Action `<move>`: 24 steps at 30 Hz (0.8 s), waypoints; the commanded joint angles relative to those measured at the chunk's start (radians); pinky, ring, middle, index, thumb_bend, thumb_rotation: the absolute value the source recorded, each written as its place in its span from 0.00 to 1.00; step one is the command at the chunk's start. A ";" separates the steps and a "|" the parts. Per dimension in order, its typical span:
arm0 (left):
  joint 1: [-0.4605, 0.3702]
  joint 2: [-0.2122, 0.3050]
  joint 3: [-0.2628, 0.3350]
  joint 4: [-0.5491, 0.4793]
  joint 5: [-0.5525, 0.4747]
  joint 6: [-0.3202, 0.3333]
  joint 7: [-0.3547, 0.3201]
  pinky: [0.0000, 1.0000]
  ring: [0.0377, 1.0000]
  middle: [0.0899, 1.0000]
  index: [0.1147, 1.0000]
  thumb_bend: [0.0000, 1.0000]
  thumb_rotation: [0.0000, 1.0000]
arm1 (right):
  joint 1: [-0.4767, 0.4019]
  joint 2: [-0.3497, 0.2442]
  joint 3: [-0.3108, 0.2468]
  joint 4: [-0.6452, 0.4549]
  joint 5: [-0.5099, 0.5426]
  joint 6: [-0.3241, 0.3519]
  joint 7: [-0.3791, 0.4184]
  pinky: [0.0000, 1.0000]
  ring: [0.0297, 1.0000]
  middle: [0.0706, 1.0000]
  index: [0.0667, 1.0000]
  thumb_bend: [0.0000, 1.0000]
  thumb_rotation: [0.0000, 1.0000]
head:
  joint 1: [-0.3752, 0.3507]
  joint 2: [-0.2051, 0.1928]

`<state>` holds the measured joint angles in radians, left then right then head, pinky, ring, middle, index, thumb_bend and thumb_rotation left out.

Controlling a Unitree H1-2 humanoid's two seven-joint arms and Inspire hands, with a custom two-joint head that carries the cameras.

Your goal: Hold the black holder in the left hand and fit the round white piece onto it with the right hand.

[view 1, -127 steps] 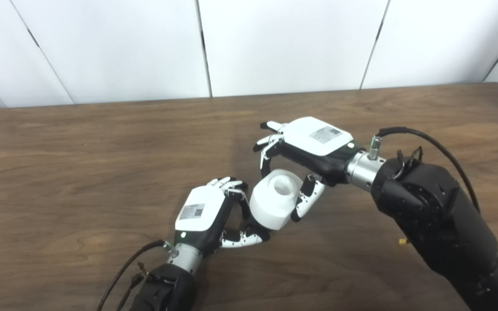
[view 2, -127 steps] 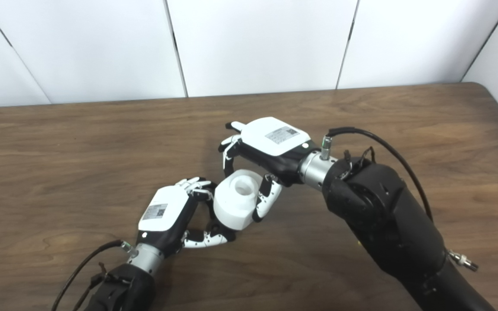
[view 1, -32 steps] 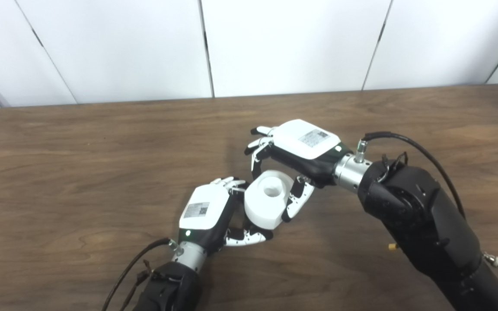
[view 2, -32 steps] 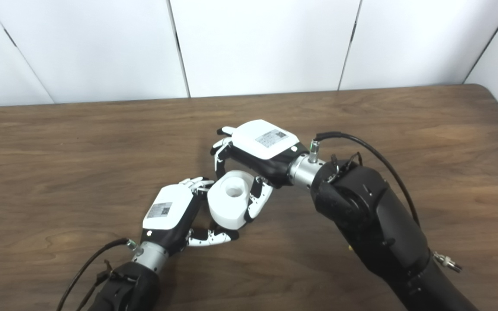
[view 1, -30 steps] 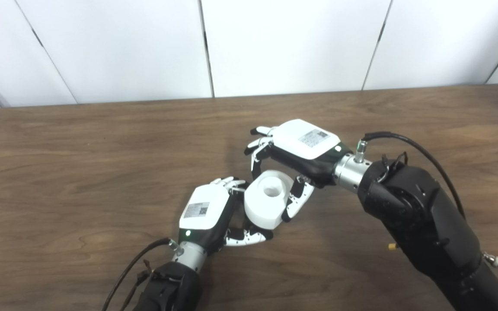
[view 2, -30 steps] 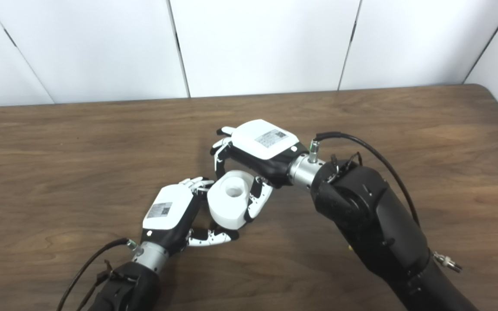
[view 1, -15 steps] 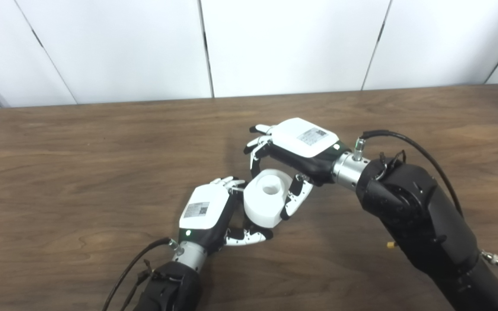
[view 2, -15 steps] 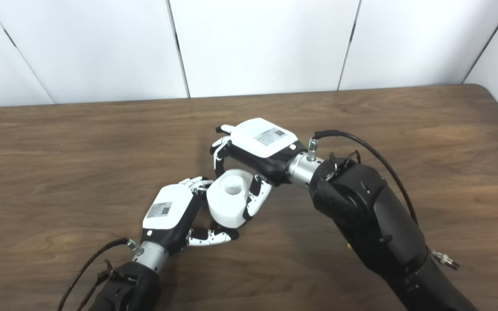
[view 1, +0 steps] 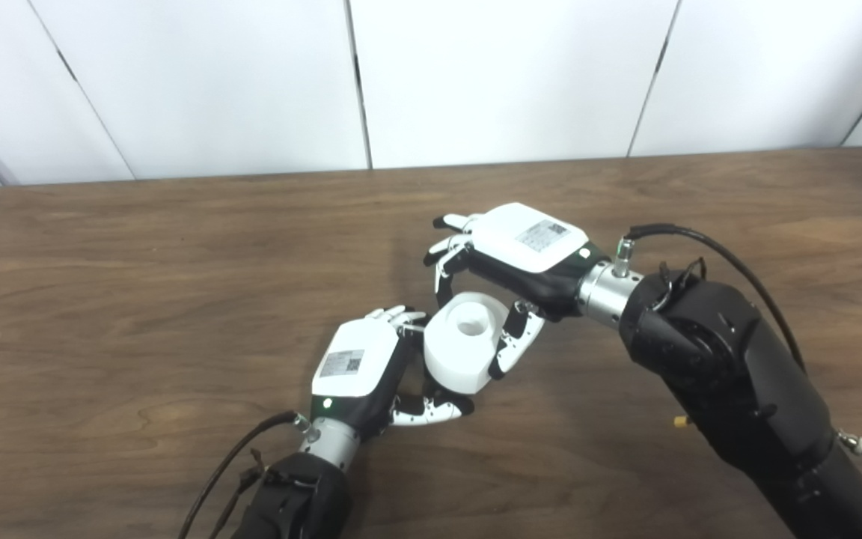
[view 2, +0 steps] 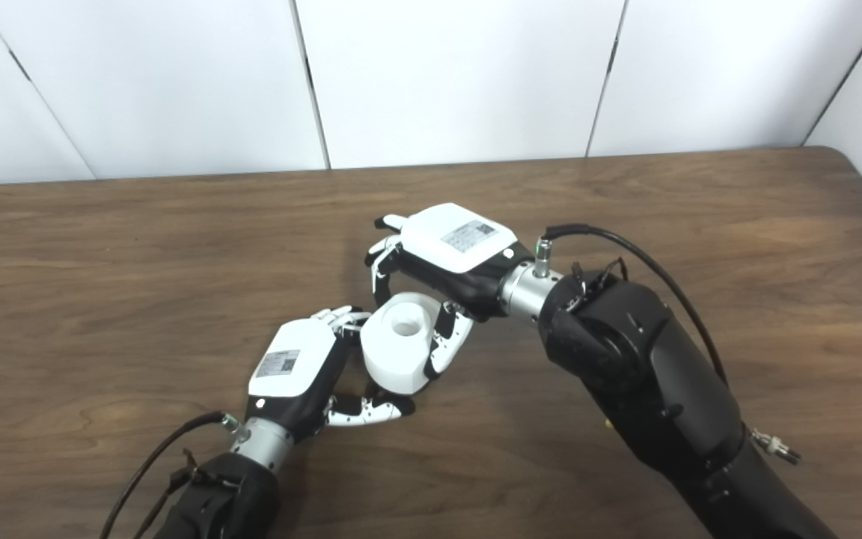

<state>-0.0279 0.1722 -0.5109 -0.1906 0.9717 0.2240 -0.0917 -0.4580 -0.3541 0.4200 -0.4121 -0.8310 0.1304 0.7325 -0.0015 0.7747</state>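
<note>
White wall panels [view 1: 498, 75] at the back, and a dark brown wood-grain bench [view 1: 139, 284] under both my arms.

My left hand [view 1: 360, 370] sits low near the middle of the bench, white back plate facing up, fingers [view 1: 401, 318] curled in toward the palm. Pretty sure the black holder is in there, but honestly my hand and the white part cover it; all I can make out is dark stuff between my thumb [view 1: 427, 410] and fingers, so I can't tell exactly how it sits.

My right hand [view 2: 450, 258] comes in from the right, tilted over the top. Its fingers [view 2: 378, 273] hook down on the far side of the round white plastic piece [view 1: 463, 352] and its thumb presses on the near right side, so that hand is clamped on it. The piece is a chunky cylinder with a round recess in its top face, tilted a bit toward the camera. Its lower left side is right up against my left hand's fingers, touching or nearly so, just above the bench.
</note>
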 commanded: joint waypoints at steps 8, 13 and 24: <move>0.040 0.005 -0.044 0.051 0.002 0.017 -0.100 0.88 0.87 0.79 0.42 0.52 0.06 | 0.007 -0.025 0.019 0.041 -0.033 0.003 0.031 0.92 0.97 0.82 0.45 0.52 0.13 | 0.002 0.007; 0.040 0.002 -0.043 0.051 0.001 0.019 -0.099 0.88 0.87 0.79 0.42 0.52 0.06 | 0.009 -0.019 0.027 0.043 -0.029 0.003 0.031 0.92 0.97 0.82 0.45 0.52 0.13 | 0.003 0.008; 0.039 0.003 -0.046 0.052 0.004 0.017 -0.097 0.88 0.87 0.79 0.42 0.52 0.06 | 0.001 -0.010 0.042 0.056 -0.033 0.004 0.035 0.92 0.97 0.82 0.45 0.52 0.13 | 0.003 0.009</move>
<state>-0.0282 0.1721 -0.5115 -0.1907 0.9717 0.2253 -0.0918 -0.4640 -0.3561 0.4356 -0.4082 -0.8307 0.1320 0.7342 0.0015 0.7838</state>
